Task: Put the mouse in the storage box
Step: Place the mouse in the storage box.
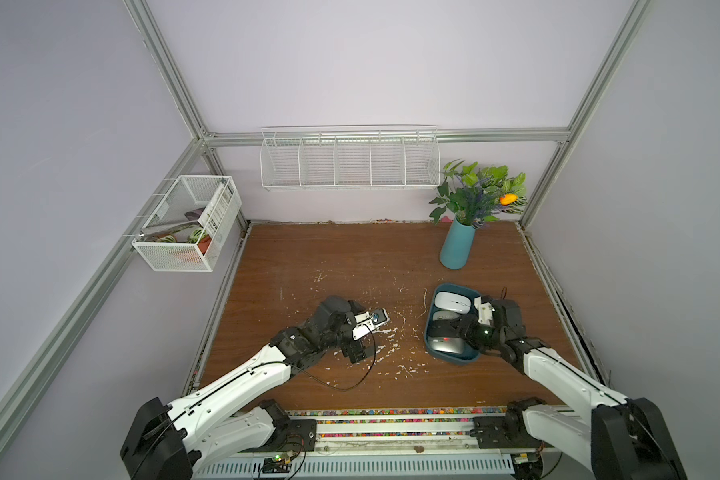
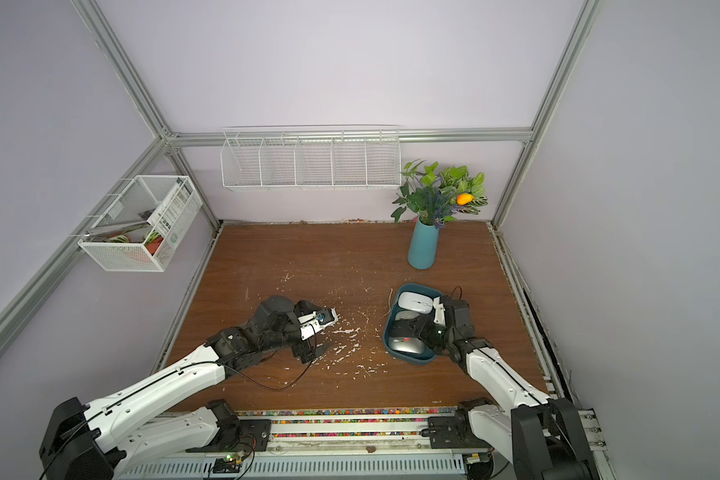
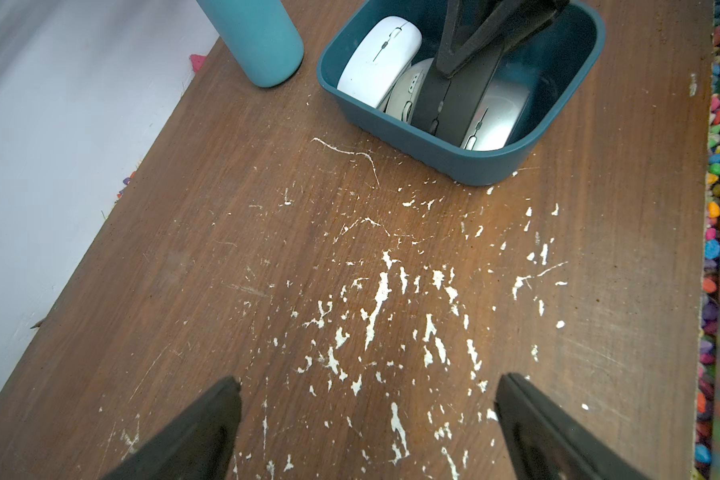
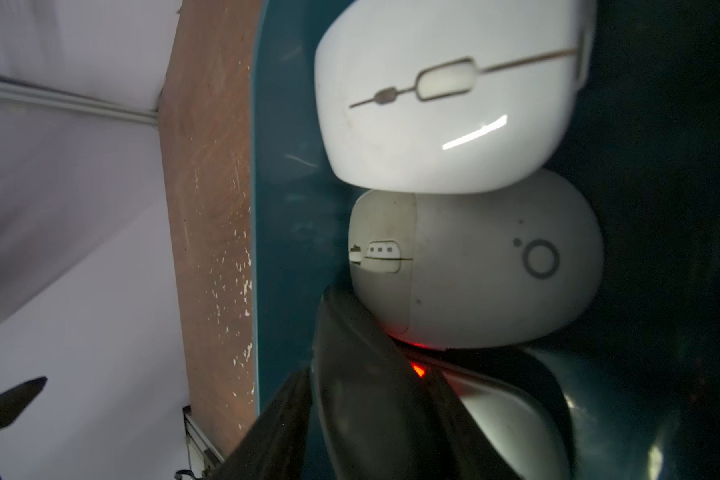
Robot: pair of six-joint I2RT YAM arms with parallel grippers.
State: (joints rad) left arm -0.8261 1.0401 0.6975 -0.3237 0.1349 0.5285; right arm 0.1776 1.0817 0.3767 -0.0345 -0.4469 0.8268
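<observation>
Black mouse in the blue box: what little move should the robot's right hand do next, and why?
Probably open the right gripper fully and lift it straight up. The black mouse already lies inside the storage box, resting across the silver mouse, with that gripper's jaws on both sides of it.

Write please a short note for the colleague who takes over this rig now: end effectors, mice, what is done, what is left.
Left end effector: open, empty, over the table.
Right end effector: inside the storage box, fingers on both sides of the black mouse; grip or release unclear.
Done: white mouse, off-white mouse, silver mouse and the black one are in the box; none visible on the table.
Left: confirm release, lift the right arm out.
</observation>
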